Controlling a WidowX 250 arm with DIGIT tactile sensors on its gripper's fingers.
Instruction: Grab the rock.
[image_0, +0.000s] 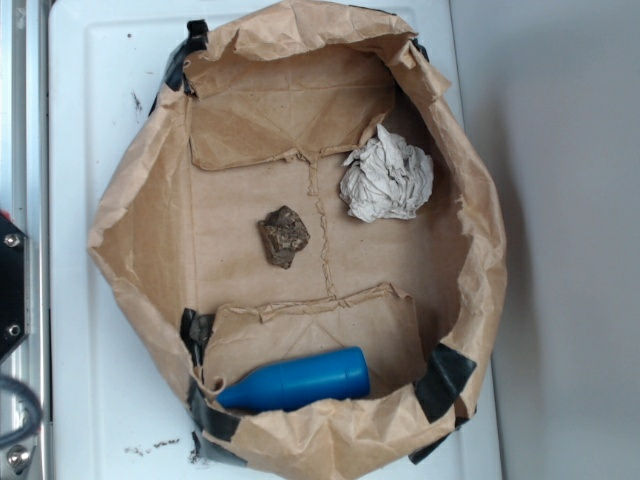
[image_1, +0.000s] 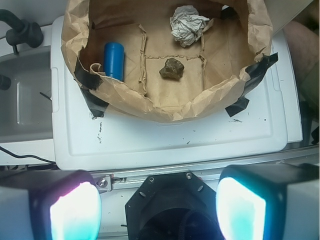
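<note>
Wrist view shows my gripper (image_1: 157, 205) with its two pads spread wide, holding nothing, high above the white tray. The small dark brown jagged rock (image_1: 172, 68) lies well ahead, slightly right of centre, on the floor of the crumpled brown paper bag (image_1: 165, 107), so I judge I must advance and descend.

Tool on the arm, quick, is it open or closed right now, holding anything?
Tool: open, holding nothing, well short of the small dark brown jagged rock.

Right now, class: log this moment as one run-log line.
phase: pre-approach | gripper: open, empty, outside paper bag | rock: untouched, bag floor centre | nearby: paper ball, blue bottle
</note>
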